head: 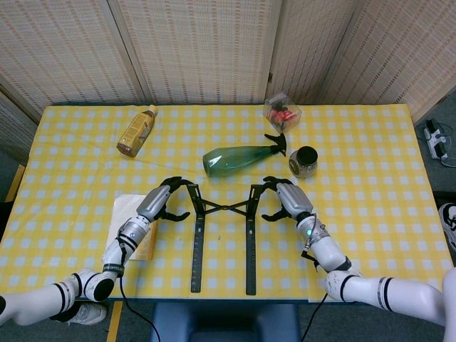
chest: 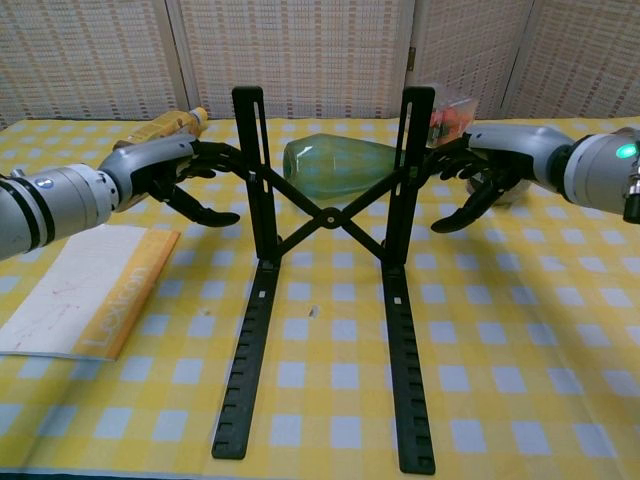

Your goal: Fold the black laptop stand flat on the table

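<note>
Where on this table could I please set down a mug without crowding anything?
Bare cloth lies right of the jar towards the table edge, and between the brown bottle and spray bottle. It is crowded around the laptop stand, flanked by both hands.
</note>
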